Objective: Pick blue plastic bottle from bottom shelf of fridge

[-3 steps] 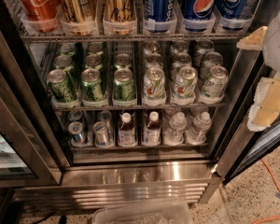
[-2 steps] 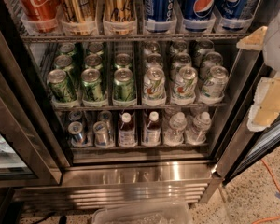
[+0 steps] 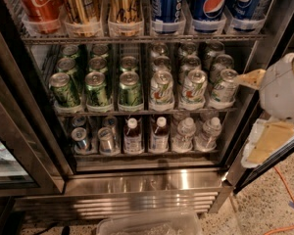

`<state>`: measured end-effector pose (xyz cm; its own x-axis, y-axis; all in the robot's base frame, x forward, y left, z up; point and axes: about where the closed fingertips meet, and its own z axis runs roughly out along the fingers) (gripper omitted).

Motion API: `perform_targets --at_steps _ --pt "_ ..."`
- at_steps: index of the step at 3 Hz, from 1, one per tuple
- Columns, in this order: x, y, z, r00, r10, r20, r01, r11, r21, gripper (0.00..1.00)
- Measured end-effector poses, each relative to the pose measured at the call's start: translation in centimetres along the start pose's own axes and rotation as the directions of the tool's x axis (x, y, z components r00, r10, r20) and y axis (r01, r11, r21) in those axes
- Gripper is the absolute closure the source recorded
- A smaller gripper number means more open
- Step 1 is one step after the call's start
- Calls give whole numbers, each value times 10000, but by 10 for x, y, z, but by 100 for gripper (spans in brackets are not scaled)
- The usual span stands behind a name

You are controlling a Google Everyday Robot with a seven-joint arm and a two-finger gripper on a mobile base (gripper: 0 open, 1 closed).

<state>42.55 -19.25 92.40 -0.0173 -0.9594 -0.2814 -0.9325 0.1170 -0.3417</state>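
On bottom shelf [image 3: 147, 154]: 2 blue plastic bottles [image 3: 133, 137] | right of fridge [image 3: 137, 181]: gripper [image 3: 243, 119] spread wide, empty

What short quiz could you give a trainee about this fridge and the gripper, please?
1. True or false: the gripper is inside the fridge.
2. On the bottom shelf, the blue plastic bottles stand: A) leftmost, B) in the middle, C) rightmost.
3. Fill in: the clear water bottles stand to the ___ of them.
Key: 1 false, it is outside, at the right edge; 2 B; 3 right.
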Motion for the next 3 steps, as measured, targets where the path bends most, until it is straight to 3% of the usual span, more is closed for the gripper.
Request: perform_targets --at_steps 1,2,3 --pt "1 18 29 9989 64 475 -43 9991 -424 0" --pt "-2 22 31 9985 2 545 21 9991 -413 0" --pt "-7 42 53 9940 356 1032 -313 9986 -425 0"
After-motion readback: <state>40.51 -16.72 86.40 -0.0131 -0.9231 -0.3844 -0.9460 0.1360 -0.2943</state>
